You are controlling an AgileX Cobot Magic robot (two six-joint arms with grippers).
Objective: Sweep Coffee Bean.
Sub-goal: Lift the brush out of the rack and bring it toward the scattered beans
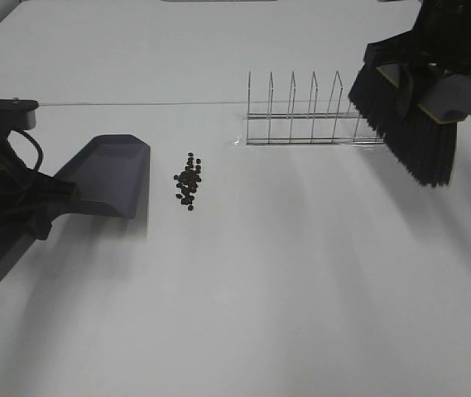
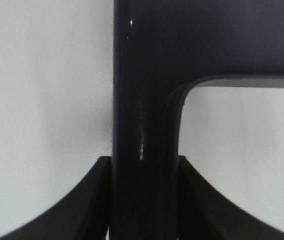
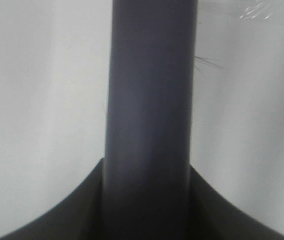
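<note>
A small heap of dark coffee beans (image 1: 189, 180) lies on the white table left of centre. Just left of it the grey dustpan (image 1: 111, 175) is held a little above the table, its mouth facing the beans. My left gripper (image 1: 40, 211) is shut on the dustpan's handle (image 2: 144, 150), which runs between the two dark fingers (image 2: 82, 200). At the upper right my right gripper (image 1: 434, 62) holds the brush (image 1: 405, 120) lifted above the table, black bristles hanging down. In the right wrist view the grey brush handle (image 3: 149, 125) sits clamped between the fingers (image 3: 216, 210).
A wire rack (image 1: 305, 116) with several upright dividers stands at the back, right of centre, just beside the hanging bristles. The white table (image 1: 301, 281) spreads out in front of the beans and the rack.
</note>
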